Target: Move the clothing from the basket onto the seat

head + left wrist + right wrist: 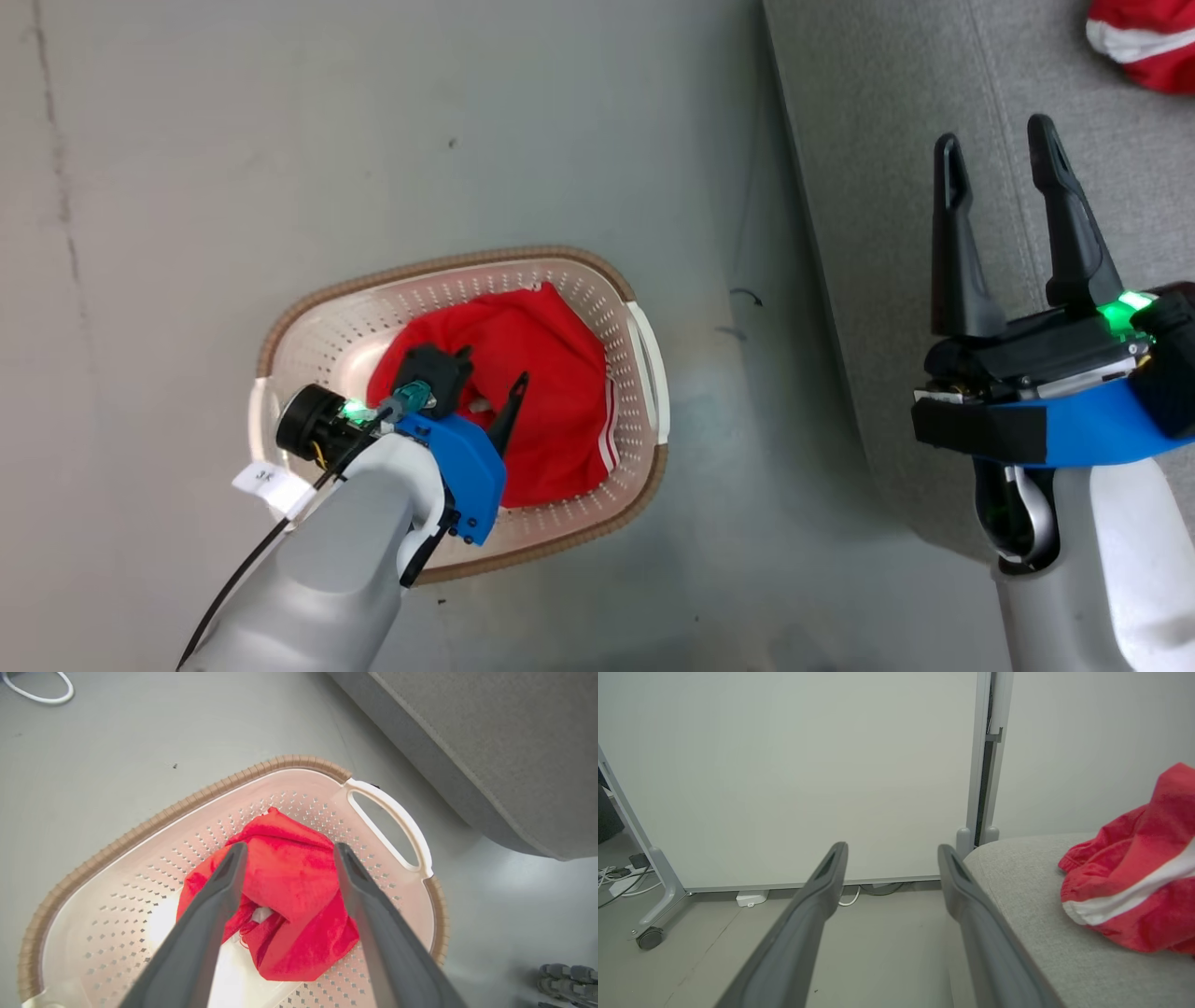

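Clothing (560, 364), one red piece, lies crumpled in basket (448, 264). Left gripper (289, 848) reaches down over it, jaws wide, likely to straddle a fold. Right gripper (995, 133) wide, empty, over seat (868, 187); second piece (1144, 42) already lies there.

Cream basket (327, 327), speckled with holes, brown rim; red garment (541, 373) inside, white stripes at its edge; light-grey seat (887, 140).

Soft red cloth garment (289, 882) in a glossy perforated plastic basket (121, 896) — seat (1031, 914) of matt woven fabric
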